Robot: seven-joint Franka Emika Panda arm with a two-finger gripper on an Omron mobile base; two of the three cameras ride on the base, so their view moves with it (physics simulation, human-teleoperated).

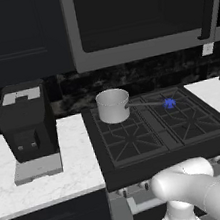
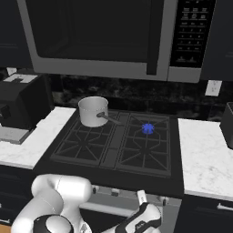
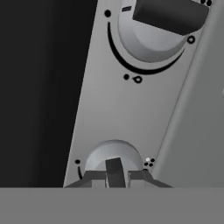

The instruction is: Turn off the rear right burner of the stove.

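Note:
The stove (image 1: 163, 134) (image 2: 112, 153) is a wide black cooktop. On its rear right burner (image 1: 169, 103) (image 2: 147, 129) a small blue flame glows. In the hand view my gripper (image 3: 115, 176) is pressed up to the grey front panel (image 3: 118, 109). Its fingers (image 3: 92, 177) sit on either side of the dark grip bar of a round knob (image 3: 114, 154), shut on it. A second knob (image 3: 153, 39) with a dark bar lies further along the panel. My wrist (image 2: 141, 219) hangs low before the stove front.
A steel pot (image 1: 113, 105) (image 2: 93, 110) stands on the rear left grate, its handle pointing toward the flame. A black coffee machine (image 1: 28, 128) (image 2: 20, 107) occupies the left marble counter. A microwave (image 2: 100, 36) hangs above the stove. A dark object (image 2: 227, 123) sits on the right counter.

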